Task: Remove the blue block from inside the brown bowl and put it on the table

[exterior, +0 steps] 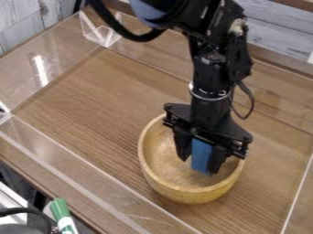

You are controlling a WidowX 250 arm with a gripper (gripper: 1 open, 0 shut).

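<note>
End effector (pixel 204 160) points straight down into the brown bowl (pixel 166 180), black fingers (pixel 186 151) drawn in narrow and clamped on the blue block (pixel 202 154), which stands upright between them inside the bowl, low in its hollow. Bowl sits on the wood-grain desk (pixel 110 91), toward the near right part of it, with the clear acrylic wall (pixel 73 187) running along the desk edge left of the bowl.
</note>
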